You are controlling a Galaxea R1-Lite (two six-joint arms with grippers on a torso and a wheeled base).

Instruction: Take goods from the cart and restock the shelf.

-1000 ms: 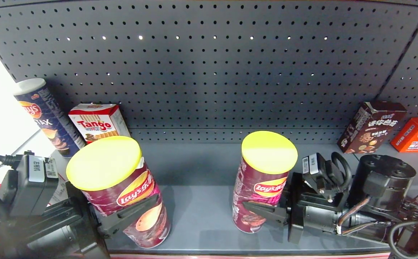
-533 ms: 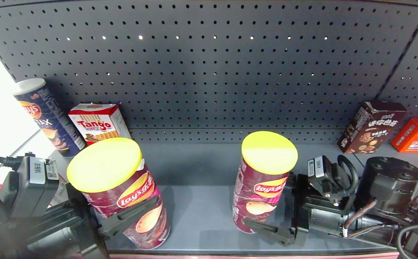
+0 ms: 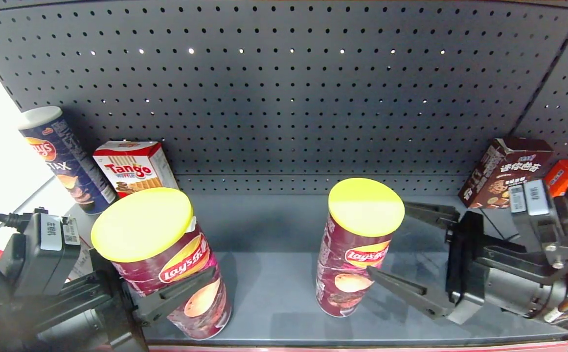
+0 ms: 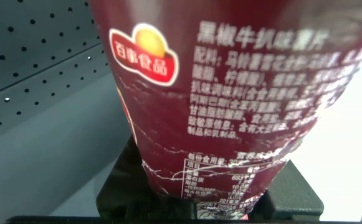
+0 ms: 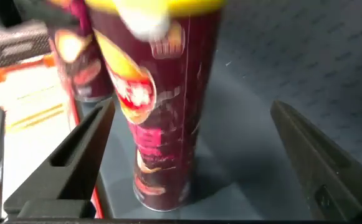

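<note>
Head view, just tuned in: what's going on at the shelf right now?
The left gripper is shut on the left chip can, maroon with a yellow lid, near the front edge of the shelf; whether its base is down, I cannot tell. The matching right chip can stands upright on the shelf by itself. The right gripper is open, its fingers spread to either side of that can.

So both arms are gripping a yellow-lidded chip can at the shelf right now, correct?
Not both. The left gripper clamps its chip can, but the right gripper has open fingers clear of the second can standing on the shelf, as the head view shows.
</note>
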